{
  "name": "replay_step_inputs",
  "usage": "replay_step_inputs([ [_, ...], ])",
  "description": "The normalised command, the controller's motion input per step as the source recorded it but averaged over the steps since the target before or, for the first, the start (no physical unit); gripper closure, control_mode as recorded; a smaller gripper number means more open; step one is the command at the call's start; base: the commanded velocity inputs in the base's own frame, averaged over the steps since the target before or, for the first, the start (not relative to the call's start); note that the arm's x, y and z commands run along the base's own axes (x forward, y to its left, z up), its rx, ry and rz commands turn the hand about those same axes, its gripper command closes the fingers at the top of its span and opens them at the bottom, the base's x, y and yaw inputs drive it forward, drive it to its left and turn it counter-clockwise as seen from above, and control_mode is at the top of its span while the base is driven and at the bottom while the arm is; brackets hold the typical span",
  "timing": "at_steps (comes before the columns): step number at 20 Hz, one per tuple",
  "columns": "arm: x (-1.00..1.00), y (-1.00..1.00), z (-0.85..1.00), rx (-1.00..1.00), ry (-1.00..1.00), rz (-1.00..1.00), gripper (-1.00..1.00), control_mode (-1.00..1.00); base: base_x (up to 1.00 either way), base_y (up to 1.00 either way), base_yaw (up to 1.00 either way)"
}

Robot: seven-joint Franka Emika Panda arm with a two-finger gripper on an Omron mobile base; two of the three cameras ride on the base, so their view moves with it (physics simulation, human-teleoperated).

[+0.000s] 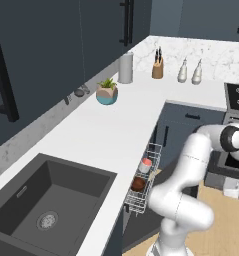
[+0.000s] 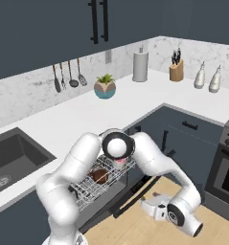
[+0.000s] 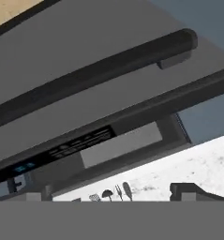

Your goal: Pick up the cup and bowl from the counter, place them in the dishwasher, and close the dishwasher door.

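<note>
The cup (image 1: 146, 164) and the bowl (image 1: 138, 184) both sit in the wire rack (image 1: 141, 192), which is pulled out from the dishwasher (image 2: 113, 203) below the front edge of the surface (image 1: 106, 135), between the sink (image 1: 46, 200) and the inner corner of the L. The rack's long axis runs parallel to the surface's front edge; the cup stands upright at the end nearer the corner, its red-pink mouth facing up, and the bowl lies just beside it toward the sink end, opening up as well. In the right base view the bowl (image 2: 100, 176) shows through the wires with the cup (image 2: 119, 162) partly hidden behind the arm's elbow. The door (image 2: 135, 191) hangs open and tilted down below the rack, its long edge parallel to the surface front. The arm folds down so that the tool (image 2: 152, 206) is low near the wooden floor (image 2: 135, 229), just beside the outer edge of the door; whether its fingers are wide or narrow cannot be told. The hand view looks up along the door's outer face (image 3: 85, 56), with its long dark handle bar (image 3: 99, 70) running diagonally across and the control strip (image 3: 80, 143) along the top edge.
</note>
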Motion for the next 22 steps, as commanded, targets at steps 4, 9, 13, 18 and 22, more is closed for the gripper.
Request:
replay_step_inputs([
  [4, 0.26, 0.02, -0.97, 0.21, 0.0, 0.04, -1.0, -1.0, 0.0, 0.0, 0.0],
  [9, 0.43, 0.29, -0.63, 0.16, 0.0, 0.04, -1.0, -1.0, 0.0, 0.0, 0.0],
  [13, 0.58, 0.6, -0.22, 0.08, 0.0, 0.01, -1.0, -1.0, 0.0, 0.0, 0.0],
  [18, 0.74, 0.73, -0.03, 0.01, 0.0, 0.0, -1.0, -1.0, 0.0, 0.0, 0.0],
  [22, 0.74, 0.85, 0.02, 0.0, 0.0, 0.0, -1.0, -1.0, 0.0, 0.0, 0.0],
])
